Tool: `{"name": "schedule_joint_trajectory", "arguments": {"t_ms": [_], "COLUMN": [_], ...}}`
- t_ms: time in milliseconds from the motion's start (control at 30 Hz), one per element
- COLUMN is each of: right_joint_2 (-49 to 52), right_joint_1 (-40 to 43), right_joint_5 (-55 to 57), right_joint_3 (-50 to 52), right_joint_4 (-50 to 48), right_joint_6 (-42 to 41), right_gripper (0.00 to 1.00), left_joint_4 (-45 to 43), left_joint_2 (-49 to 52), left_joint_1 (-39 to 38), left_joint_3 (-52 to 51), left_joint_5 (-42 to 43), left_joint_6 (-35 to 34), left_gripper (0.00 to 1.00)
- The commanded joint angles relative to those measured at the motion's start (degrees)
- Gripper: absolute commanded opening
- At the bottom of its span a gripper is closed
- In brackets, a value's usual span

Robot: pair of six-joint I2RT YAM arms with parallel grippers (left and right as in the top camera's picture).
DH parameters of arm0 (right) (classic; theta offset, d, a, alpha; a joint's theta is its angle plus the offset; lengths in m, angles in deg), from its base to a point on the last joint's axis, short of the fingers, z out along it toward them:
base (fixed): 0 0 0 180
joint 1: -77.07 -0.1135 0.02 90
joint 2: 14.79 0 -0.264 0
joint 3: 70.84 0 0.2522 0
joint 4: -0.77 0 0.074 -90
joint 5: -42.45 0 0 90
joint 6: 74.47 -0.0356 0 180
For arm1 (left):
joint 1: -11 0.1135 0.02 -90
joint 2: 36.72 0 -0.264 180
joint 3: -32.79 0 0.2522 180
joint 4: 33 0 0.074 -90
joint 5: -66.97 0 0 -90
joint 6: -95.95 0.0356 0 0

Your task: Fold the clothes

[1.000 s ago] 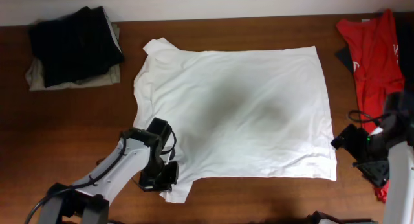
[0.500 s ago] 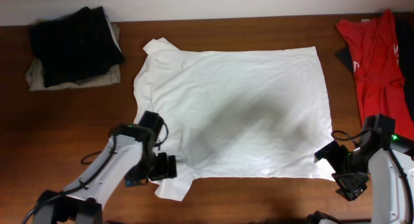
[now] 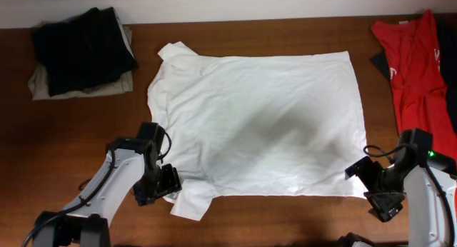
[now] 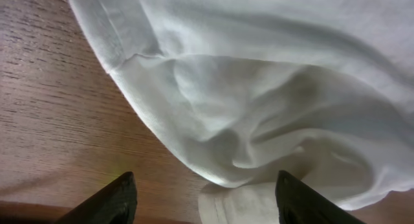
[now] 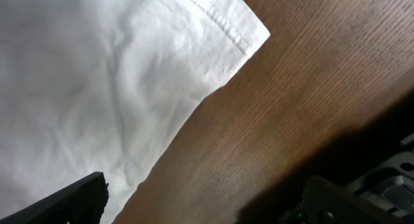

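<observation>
The clothes, a white T-shirt (image 3: pixel 257 125), lie spread flat on the brown table (image 3: pixel 71 147), collar side to the left; no print shows. My left gripper (image 3: pixel 168 184) sits at the shirt's lower-left sleeve (image 3: pixel 191 204). In the left wrist view its jaws (image 4: pixel 207 201) stand wide apart, with bunched sleeve cloth (image 4: pixel 259 146) lying between them, not pinched. My right gripper (image 3: pixel 368 185) hovers just off the shirt's lower-right hem corner (image 3: pixel 364 191). Its jaws (image 5: pixel 207 201) are open over bare wood, and the hem corner (image 5: pixel 249 33) lies ahead of them.
A stack of black and beige folded garments (image 3: pixel 82 51) sits at the back left. A red shirt (image 3: pixel 414 58) lies at the right edge over a dark item (image 3: pixel 378 61). The table's front edge runs close behind both arms.
The left gripper has opened, let go of the sleeve and slid left. The right arm has moved left to the shirt's lower-right corner.
</observation>
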State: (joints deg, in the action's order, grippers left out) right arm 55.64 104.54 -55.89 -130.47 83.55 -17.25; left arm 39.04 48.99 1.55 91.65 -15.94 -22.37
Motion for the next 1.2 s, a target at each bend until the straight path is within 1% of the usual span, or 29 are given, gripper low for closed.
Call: {"name": "schedule_joint_trajectory", "arguments": {"t_ms": [0, 133, 200, 367, 400, 433, 467, 533, 567, 600, 633, 700, 767, 833, 933, 1100, 1167], "right_joint_2": [-0.3, -0.3, -0.3, -0.3, -0.3, -0.3, -0.3, -0.3, -0.3, -0.3, -0.3, -0.3, -0.3, -0.3, -0.3, 0.7, 3.3], "right_joint_1": [0.3, 0.3, 0.3, 0.3, 0.3, 0.3, 0.3, 0.4, 0.3, 0.3, 0.4, 0.4, 0.4, 0.4, 0.8, 8.3, 9.2], "right_joint_5": [-0.5, -1.0, -1.0, -1.7, -2.0, -3.1, -3.7, -3.4, -3.3, -3.3, -3.2, -2.2, 1.1, 5.8, 10.1, 12.0, 11.8], "right_joint_3": [0.5, 0.5, 0.7, 3.1, 3.8, 4.1, 4.1, 4.1, 4.1, 4.1, 4.1, 4.1, 4.2, 4.2, 4.2, 4.2, 4.2], "right_joint_4": [-0.3, -0.9, -0.8, -1.9, -2.4, -2.4, -2.4, -2.8, -3.0, -3.0, -3.0, -3.0, -3.1, -3.7, -5.5, -9.6, -10.0], "right_joint_6": [-0.3, -0.3, -0.3, -1.0, -1.0, -0.9, -0.7, -0.7, -0.8, -1.3, -1.9, -3.7, -6.5, -10.5, -14.5, -14.3, -14.0], "right_gripper": [0.99, 0.99, 0.99, 0.99, 0.99, 0.99, 0.99, 0.99, 0.99, 0.99, 0.99, 0.99, 0.99, 0.99, 0.99, 0.99, 0.99], "left_joint_4": [0.3, -0.2, -0.4, -1.5, -1.9, -2.1, -1.9, -1.9, -1.9, -1.8, -1.6, 0.4, 2.6, 2.6, 2.6, 2.6, 2.2], "left_joint_2": [2.0, 4.9, 5.7, 6.3, 6.3, 6.3, 6.3, 6.3, 6.3, 6.3, 6.3, 6.3, 6.3, 6.3, 6.3, 6.3, 6.3], "left_joint_1": [0.3, 0.3, 0.3, 1.2, 2.1, 3.3, 3.8, 4.0, 4.0, 4.0, 4.0, 4.2, 5.4, 6.6, 6.9, 6.9, 6.9], "left_joint_3": [-0.5, -0.5, -0.5, -1.3, -1.8, -2.4, -2.5, -2.7, -2.7, -2.7, -2.7, -2.6, -2.5, -2.5, -2.5, -2.5, -2.5], "left_joint_5": [1.0, 0.6, 0.5, 0.3, 0.3, 0.5, 0.6, 0.6, 0.6, 0.6, 0.6, 1.2, 1.2, 1.1, 1.0, 1.0, 1.0], "left_joint_6": [-3.2, -4.9, -4.9, -5.6, -5.5, -5.5, -5.3, -5.3, -5.3, -5.3, -5.3, -5.3, -4.4, -2.8, -2.8, -1.6, -1.6], "left_gripper": [0.68, 0.67, 0.58, 0.56, 0.52, 0.45, 0.33, 0.2, 0.16, 0.03, 0.01, 0.01, 0.0, 0.01, 0.01, 0.01, 0.01]}}
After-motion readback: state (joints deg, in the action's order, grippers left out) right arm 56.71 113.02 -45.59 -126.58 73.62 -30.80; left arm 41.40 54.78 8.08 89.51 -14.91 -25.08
